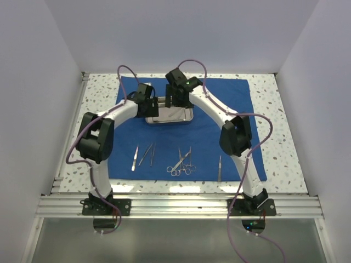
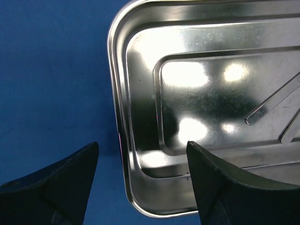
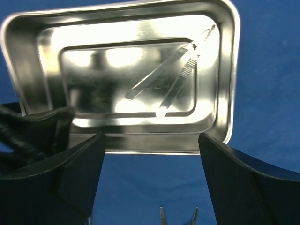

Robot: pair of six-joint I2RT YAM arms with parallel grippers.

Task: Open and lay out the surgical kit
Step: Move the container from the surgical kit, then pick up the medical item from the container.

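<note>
Blue cloth (image 1: 233,93) spread flat over speckled table (image 1: 285,148). Steel tray (image 1: 181,117) on far half of cloth, between both arms. Holds two slim tools, lying slantwise on the tray floor.

Left gripper (image 2: 142,154) astride tray's short left rim: fingers apart, one over cloth, one over tray floor; contact with rim not discernible.

Right gripper (image 3: 151,140) at the long edge facing the clamps (image 1: 182,163), fingers wide apart, gripping nothing.

Outside tray, in a row along near half of cloth: loose tweezers (image 1: 147,154) at left, clamps in the middle, single slim tool (image 1: 220,167) at right.
</note>
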